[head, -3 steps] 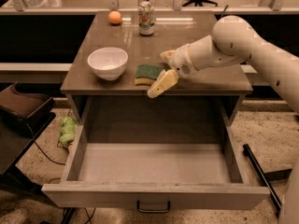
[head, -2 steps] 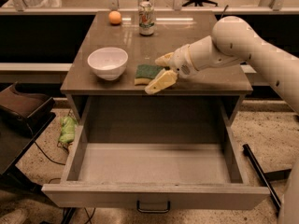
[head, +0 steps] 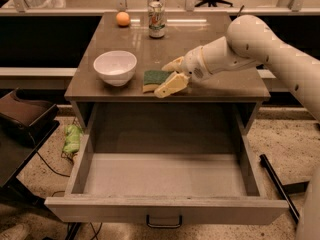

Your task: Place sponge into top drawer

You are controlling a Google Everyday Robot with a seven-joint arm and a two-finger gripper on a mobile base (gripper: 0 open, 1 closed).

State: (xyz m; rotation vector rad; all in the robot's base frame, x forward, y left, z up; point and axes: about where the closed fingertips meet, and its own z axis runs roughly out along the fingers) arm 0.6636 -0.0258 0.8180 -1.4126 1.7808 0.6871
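Note:
The sponge (head: pixel 153 78), dark green on top with pale yellow foam below, lies on the cabinet top near its front edge, right of the white bowl (head: pixel 115 67). My gripper (head: pixel 168 76) comes in from the right at table height. It is open, with one pale finger (head: pixel 171 85) in front of the sponge's right end and the other behind it. The top drawer (head: pixel 165 176) is pulled fully out below, with a pale grey empty inside and a dark loop handle (head: pixel 164 223) on its front panel.
A drinks can (head: pixel 156 19) and an orange ball (head: pixel 123 18) stand at the back of the cabinet top (head: pixel 220 86). A dark chair (head: pixel 22 116) is at the left, a green rag (head: pixel 71 138) lies on the floor, and a black rod (head: pixel 277 186) lies at the right.
My gripper has slid a little to the left, so its fingers now reach around the sponge's right end. The sponge and drawer have not moved.

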